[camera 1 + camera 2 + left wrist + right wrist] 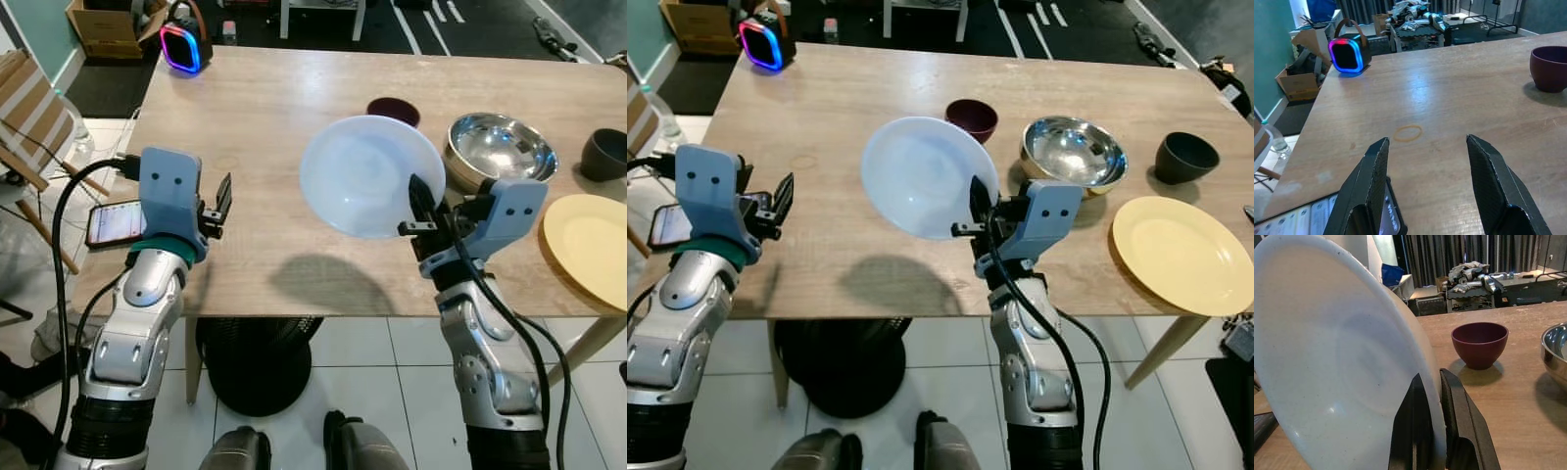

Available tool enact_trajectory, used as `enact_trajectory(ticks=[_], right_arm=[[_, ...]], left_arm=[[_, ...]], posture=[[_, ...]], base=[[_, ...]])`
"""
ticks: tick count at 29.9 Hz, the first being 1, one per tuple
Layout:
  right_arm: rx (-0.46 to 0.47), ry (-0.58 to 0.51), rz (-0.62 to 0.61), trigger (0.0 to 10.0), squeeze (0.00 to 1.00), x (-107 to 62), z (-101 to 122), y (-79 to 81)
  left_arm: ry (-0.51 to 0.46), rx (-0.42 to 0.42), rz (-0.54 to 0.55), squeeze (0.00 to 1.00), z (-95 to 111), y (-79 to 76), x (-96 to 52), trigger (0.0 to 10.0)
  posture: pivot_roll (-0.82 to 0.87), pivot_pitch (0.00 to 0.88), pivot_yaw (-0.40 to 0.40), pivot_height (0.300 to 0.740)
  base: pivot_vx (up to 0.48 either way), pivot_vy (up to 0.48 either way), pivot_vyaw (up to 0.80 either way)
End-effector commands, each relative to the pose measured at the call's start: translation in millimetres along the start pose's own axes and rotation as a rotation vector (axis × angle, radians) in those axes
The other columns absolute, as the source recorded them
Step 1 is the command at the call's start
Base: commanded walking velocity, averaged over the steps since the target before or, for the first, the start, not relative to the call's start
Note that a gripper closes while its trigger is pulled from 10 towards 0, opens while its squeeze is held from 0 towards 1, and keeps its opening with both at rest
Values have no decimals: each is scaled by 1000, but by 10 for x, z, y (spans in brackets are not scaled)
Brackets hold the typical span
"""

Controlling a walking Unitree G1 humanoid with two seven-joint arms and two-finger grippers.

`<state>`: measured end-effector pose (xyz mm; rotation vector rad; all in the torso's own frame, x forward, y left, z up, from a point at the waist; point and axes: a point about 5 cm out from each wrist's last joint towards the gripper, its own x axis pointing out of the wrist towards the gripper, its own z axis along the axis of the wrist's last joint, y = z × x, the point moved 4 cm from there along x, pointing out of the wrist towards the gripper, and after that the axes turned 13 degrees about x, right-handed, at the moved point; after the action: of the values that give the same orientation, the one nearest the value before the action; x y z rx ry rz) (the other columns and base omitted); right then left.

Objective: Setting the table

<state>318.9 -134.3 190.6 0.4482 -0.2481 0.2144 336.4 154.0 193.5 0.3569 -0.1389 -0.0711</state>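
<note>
Right gripper (423, 208) pinches the rim of the white plate (370, 174), fingers (1415, 431) closed on its near-right edge, one on each face. Plate is held clear above the wooden table (255, 117), casting a shadow on the near edge. It's tilted, concave face toward the robot's left and up, rim rising away from the gripper toward the far left. No clear long axis, it's round.

Behind the plate: dark red bowl (971, 118) on the table; steel bowl (1073, 150) just right of it, then black bowl (1185, 157); yellow plate (1181, 253) near the right corner.

Left gripper (217, 204) hovers over the table's near-left part, fingers (1371, 186) wide apart, holding nothing. Phone (116, 221) lies beside it at the left edge; glowing speaker (181, 48) at the far-left corner.
</note>
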Motion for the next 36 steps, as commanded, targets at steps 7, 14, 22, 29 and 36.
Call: enact_trajectory(ticks=[7,14,22,29,36], right_arm=[[-4,0,-20,10000,0,-22,-25,-49],[-7,3,-23,10000,0,-27,-36,-58],[-12,3,-29,10000,0,-39,-31,-76],[-14,2,-33,10000,0,-46,-30,-86],[-17,1,-36,10000,0,-52,-30,-89]], left_arm=[[17,8,4,0,-60,-32,-6,10000],[15,6,3,0,-59,-44,3,10000],[14,3,-2,0,-54,-65,9,10000],[11,2,-4,0,-52,-71,10,10000],[10,0,-8,0,-48,-82,16,10000]], posture=[[29,3,4,740],[26,6,5,740],[19,9,7,740],[15,11,9,740],[11,13,10,740]], base=[[-378,0,0],[-379,0,0],[-381,0,0],[-382,0,0],[-387,0,0]])
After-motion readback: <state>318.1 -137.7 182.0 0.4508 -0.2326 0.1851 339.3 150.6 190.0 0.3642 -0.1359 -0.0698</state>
